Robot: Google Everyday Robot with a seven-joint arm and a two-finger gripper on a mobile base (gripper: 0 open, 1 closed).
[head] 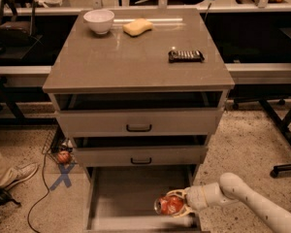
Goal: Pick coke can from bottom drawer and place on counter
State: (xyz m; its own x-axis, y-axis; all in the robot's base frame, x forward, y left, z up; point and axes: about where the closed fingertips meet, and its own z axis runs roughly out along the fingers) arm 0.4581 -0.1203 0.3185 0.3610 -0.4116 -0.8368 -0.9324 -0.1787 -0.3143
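One gripper (174, 204), on the pale arm (242, 198) extending in from the lower rt, is raised above the bottom drawer (121, 193), toward its front-rt corner. Its fingers (178, 193) are clamping on the coke can (169, 206), one above & one below, so the jaws are standing apart only by the can's width. The coke can is lying sideways in the grip, w/ its silver end facing left and the red body tucked btwn the fingers. It's lifted clear of the drawer floor. The bottom drawer is standing pulled out beneath the upper drawer (138, 123) and the middle drawer (141, 155), both grey w/ black handles. Up top, the desk (136, 67) is carrying a white bowl (99, 21) at the back left, a yellow sponge (137, 26) just beside it to the rt, and a dark flat packet (185, 56) near the rt edge. On the floor left of the drawers, a small orange-red ball (63, 157) is sitting by a blue tape X (64, 174).
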